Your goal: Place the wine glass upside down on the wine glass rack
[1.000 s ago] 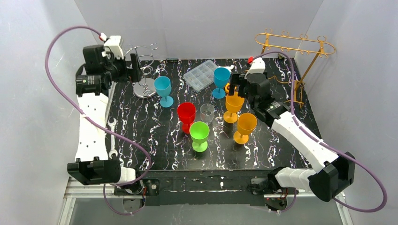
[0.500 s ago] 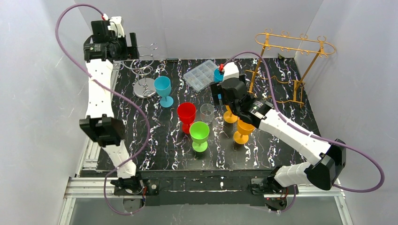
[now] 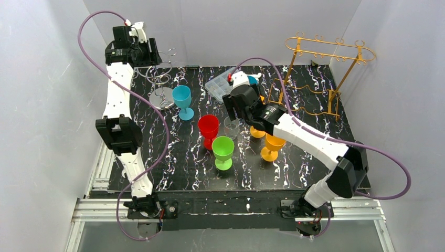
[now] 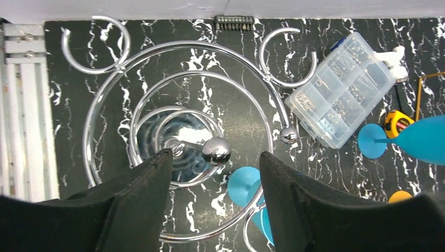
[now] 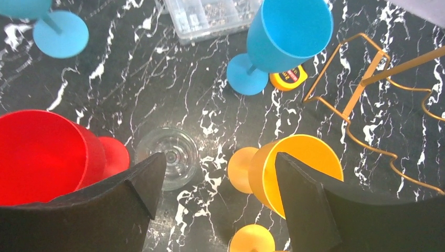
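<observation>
Bright, even overhead light; sharp focus.

Right wrist: red glass (image 5: 42, 152) cut by edge, partly behind one jaw; orange glass (image 5: 296, 160) rim partly behind other. Left wrist: rack (image 4: 216, 151) lower loops behind jaws.

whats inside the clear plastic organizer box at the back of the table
The clear organizer box has rows of compartments holding small pale pieces, too small to identify. In the overhead view the right arm covers one corner of it.
</observation>
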